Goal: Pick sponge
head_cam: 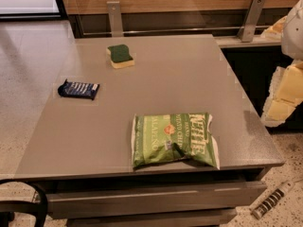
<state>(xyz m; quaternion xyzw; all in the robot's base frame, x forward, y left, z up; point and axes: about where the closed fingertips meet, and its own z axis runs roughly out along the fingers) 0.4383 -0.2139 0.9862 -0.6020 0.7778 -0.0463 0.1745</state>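
Observation:
The sponge [120, 56] lies on the grey table [184, 74] near its far left corner, dark green scouring top up on a pale yellow foam base. My gripper [283, 96] hangs at the right edge of the view, beside the table's right side and far from the sponge. Its pale yellow fingers [278, 109] point down and hold nothing that I can see.
A dark blue snack bar wrapper [78, 89] lies near the table's left edge. A green chip bag [174, 139] lies near the front edge. A wooden wall with metal brackets [115, 17] runs behind the table. A black chair back [21, 207] shows at bottom left.

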